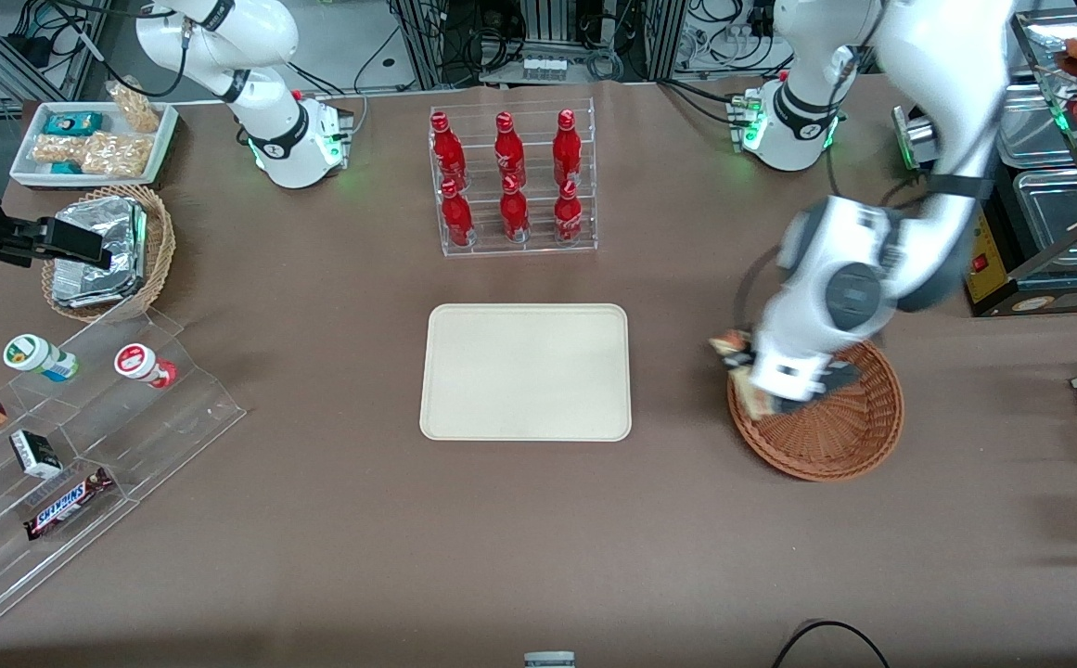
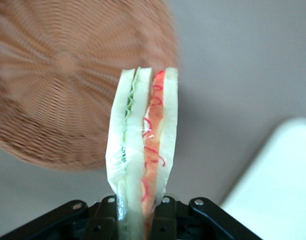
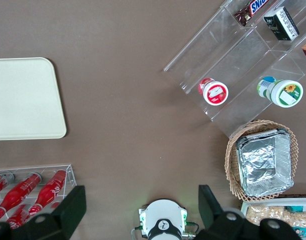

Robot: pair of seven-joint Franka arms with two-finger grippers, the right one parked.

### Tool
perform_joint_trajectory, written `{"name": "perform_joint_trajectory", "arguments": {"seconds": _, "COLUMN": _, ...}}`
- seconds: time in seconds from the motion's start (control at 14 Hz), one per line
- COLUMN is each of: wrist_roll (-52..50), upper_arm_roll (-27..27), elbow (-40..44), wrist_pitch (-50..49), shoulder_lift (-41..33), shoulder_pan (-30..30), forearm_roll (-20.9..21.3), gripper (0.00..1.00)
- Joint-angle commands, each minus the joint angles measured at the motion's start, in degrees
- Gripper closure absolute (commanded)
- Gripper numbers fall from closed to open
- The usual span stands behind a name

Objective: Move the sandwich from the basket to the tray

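Now the gripper (image 2: pixel 138 220), its jaws closed on the wedge sandwich (image 2: pixel 143 160) above the rim of the round wicker basket (image 1: pixel 835 436), should carry it level toward the cream tray (image 1: pixel 526 371) and lower gently before it releases.

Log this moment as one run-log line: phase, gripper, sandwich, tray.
phase: carry | gripper: shut on sandwich, above basket edge nearest the tray | sandwich: lifted clear of basket | tray: nothing on it yet
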Motion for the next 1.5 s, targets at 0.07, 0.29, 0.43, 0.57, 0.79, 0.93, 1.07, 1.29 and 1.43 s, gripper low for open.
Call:
{"name": "perform_joint_trajectory", "arguments": {"seconds": 0.07, "wrist_roll": -0.51, "upper_arm_roll": 0.62, "elbow": 8.35, "wrist_pitch": -0.71, "shoulder_lift": 7.74, "shoulder_pan": -12.17, "forearm_roll": 0.24, "gripper": 0.85}}
{"name": "perform_joint_trajectory", "arguments": {"seconds": 0.29, "wrist_roll": -0.86, "upper_arm_roll": 0.62, "elbow": 15.38, "wrist_pitch": -0.01, "shoulder_lift": 14.15, "shoulder_pan": -19.29, "forearm_roll": 0.15, "gripper": 0.84}}
{"name": "perform_joint_trajectory", "arguments": {"seconds": 0.43, "wrist_roll": -6.02, "upper_arm_roll": 0.8, "elbow": 22.31, "wrist_pitch": 1.12, "shoulder_lift": 19.86, "shoulder_pan": -23.78, "forearm_roll": 0.32, "gripper": 0.84}}
{"name": "perform_joint_trajectory", "arguments": {"seconds": 0.57, "wrist_roll": -8.6, "upper_arm_roll": 0.89, "elbow": 27.86, "wrist_pitch": 2.18, "shoulder_lift": 24.44, "shoulder_pan": -26.86, "forearm_roll": 0.85, "gripper": 0.82}}
{"name": "perform_joint_trajectory", "arguments": {"seconds": 0.79, "wrist_roll": -8.69, "upper_arm_roll": 1.06, "elbow": 28.94, "wrist_pitch": 3.41, "shoulder_lift": 26.13, "shoulder_pan": -28.89, "forearm_roll": 1.38, "gripper": 0.76}}
{"name": "perform_joint_trajectory", "arguments": {"seconds": 0.93, "wrist_roll": -8.25, "upper_arm_roll": 1.06, "elbow": 28.94, "wrist_pitch": 4.64, "shoulder_lift": 26.91, "shoulder_pan": -28.9, "forearm_roll": 1.38, "gripper": 0.71}}
{"name": "perform_joint_trajectory", "arguments": {"seconds": 1.07, "wrist_roll": -8.42, "upper_arm_roll": 0.98, "elbow": 28.68, "wrist_pitch": 4.74, "shoulder_lift": 27.27, "shoulder_pan": -28.9, "forearm_roll": 3.04, "gripper": 0.57}}
{"name": "perform_joint_trajectory", "arguments": {"seconds": 1.29, "wrist_roll": -8.86, "upper_arm_roll": 1.15, "elbow": 28.59, "wrist_pitch": 4.65, "shoulder_lift": 27.01, "shoulder_pan": -28.55, "forearm_roll": 3.23, "gripper": 0.0}}
{"name": "perform_joint_trajectory", "arguments": {"seconds": 1.43, "wrist_roll": -8.87, "upper_arm_roll": 1.24, "elbow": 28.67, "wrist_pitch": 3.86, "shoulder_lift": 25.78, "shoulder_pan": -27.85, "forearm_roll": 3.32, "gripper": 0.0}}
